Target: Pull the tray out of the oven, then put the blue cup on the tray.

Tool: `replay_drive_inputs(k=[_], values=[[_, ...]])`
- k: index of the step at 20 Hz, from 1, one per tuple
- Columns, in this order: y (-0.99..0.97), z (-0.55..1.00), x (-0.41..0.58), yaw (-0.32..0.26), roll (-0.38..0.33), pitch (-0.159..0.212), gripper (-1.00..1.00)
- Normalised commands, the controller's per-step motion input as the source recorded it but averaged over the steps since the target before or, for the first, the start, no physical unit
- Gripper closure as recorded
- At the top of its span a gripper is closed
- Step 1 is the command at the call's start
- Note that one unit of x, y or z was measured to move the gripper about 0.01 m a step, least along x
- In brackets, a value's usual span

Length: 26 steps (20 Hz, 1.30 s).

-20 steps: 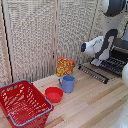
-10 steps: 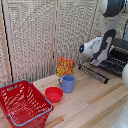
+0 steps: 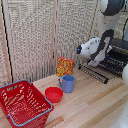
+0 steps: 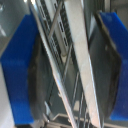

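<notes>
A small light-blue plastic mug (image 3: 67,83) with a side handle stands upright on the wooden bench, well in from its edges. At the bench's end on the exterior view's right sits a boxy black and silver toaster oven (image 3: 120,46), its front open. A flat dark wire rack of thin parallel bars (image 3: 113,63) (image 4: 70,60) juts forward from the oven's opening.

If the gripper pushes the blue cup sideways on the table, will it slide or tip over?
The blue cup stands upright and looks about as wide as tall, so it probably slides rather than tips. It appears to be plastic, so likely light. Its side handle may make it turn.
</notes>
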Motion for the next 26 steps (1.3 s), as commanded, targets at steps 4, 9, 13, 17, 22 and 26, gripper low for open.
replay_drive_inputs(k=[4, 9, 13, 17, 22, 26], values=[[0.27, 0.46, 0.232, 0.0, 0.09, -0.128, 1.0], [0.44, 0.23, 0.173, 0.0, 0.064, -0.106, 1.0], [0.89, -0.12, 0.142, 0.0, 0.011, -0.097, 1.0], [0.98, -0.19, 0.082, 0.0, 0.0, -0.079, 1.0], [0.88, -0.11, 0.161, 0.005, 0.007, -0.024, 1.0], [0.18, 0.0, 0.239, 0.0, 0.0, 0.006, -1.0]])
